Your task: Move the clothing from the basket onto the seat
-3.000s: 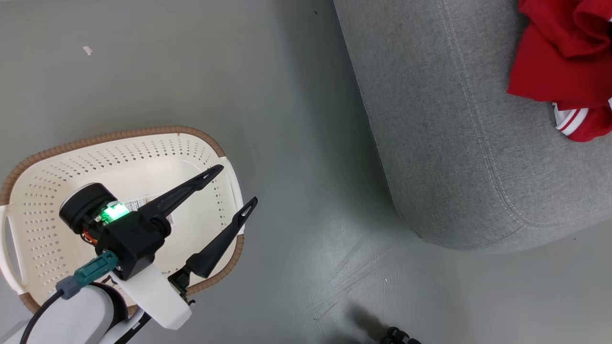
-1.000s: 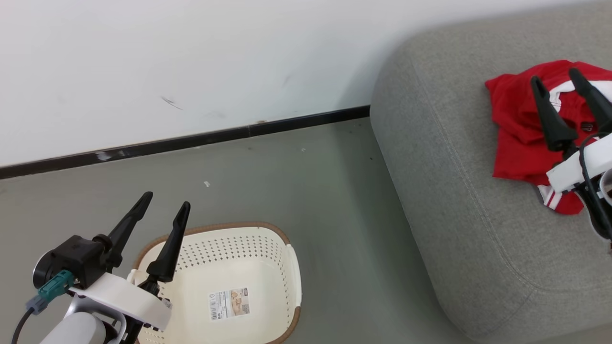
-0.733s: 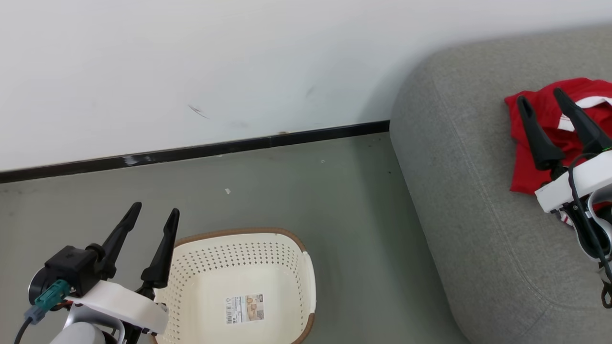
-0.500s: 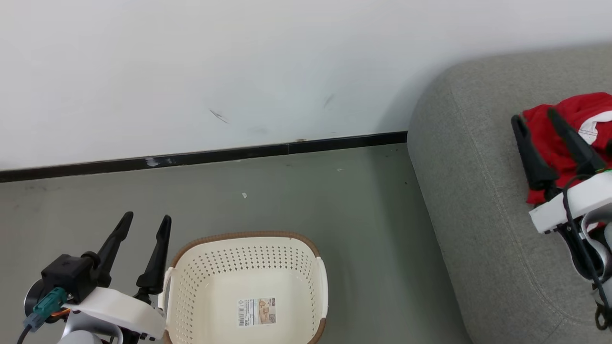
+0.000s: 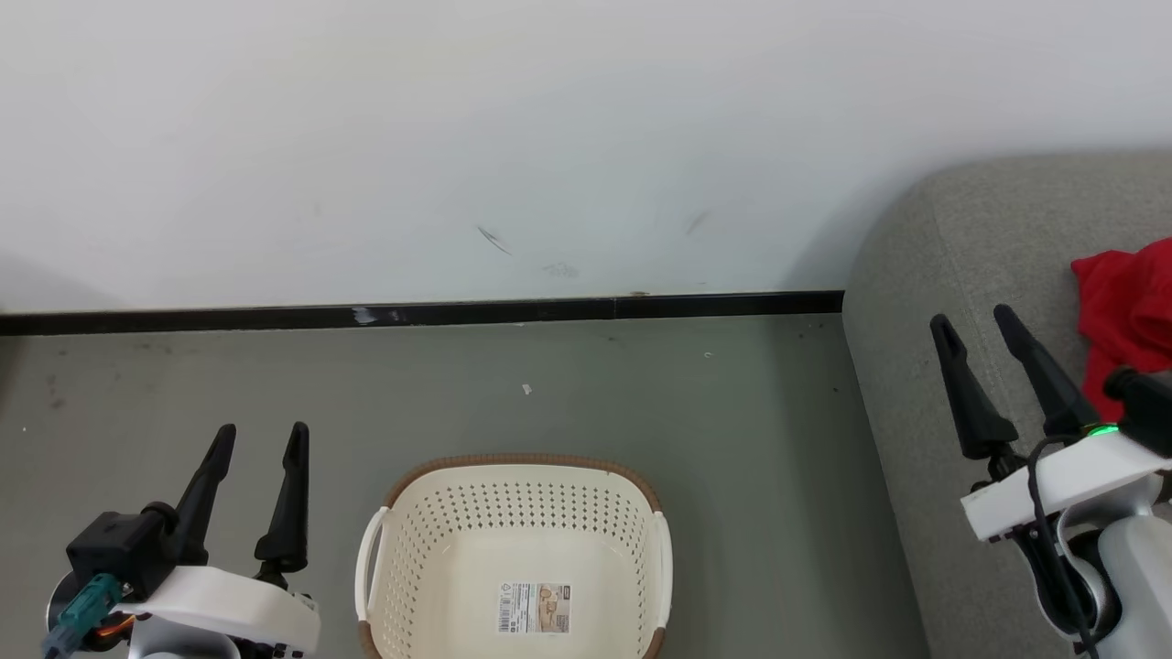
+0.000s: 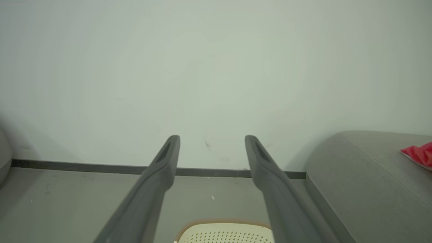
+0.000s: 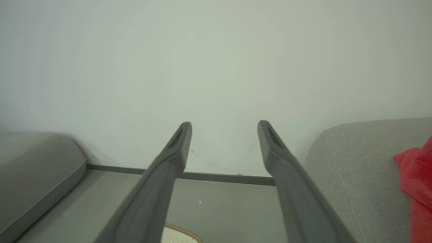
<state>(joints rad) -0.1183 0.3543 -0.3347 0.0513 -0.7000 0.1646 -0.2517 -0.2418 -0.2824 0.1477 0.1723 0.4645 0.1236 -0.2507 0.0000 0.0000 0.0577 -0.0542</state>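
The cream-white basket (image 5: pixel 518 483) with its brown rim stands on the floor at the bottom centre, holding nothing but a paper label on its bottom. Red clothing (image 5: pixel 1124 311) lies on the grey seat (image 5: pixel 925 275) at the right edge. My left gripper (image 5: pixel 260 439) hangs open to the left of the basket, nothing between its fingers. Open too, my right gripper (image 5: pixel 975 320) is over the seat's left part, left of the clothing and apart from it. In the left wrist view the basket's rim (image 6: pixel 222 225), the seat (image 6: pixel 357 175) and the clothing (image 6: pixel 420 153) appear.
A white wall (image 5: pixel 513 137) with a black baseboard (image 5: pixel 421 314) runs across the back. Grey floor (image 5: pixel 586 394) lies between basket and seat. In the right wrist view another grey cushion (image 7: pixel 37 162) sits at the far left.
The head camera has swung left and up, so basket and seat slid right in the picture. My right gripper has drawn back off the clothing. Both grippers stay open.
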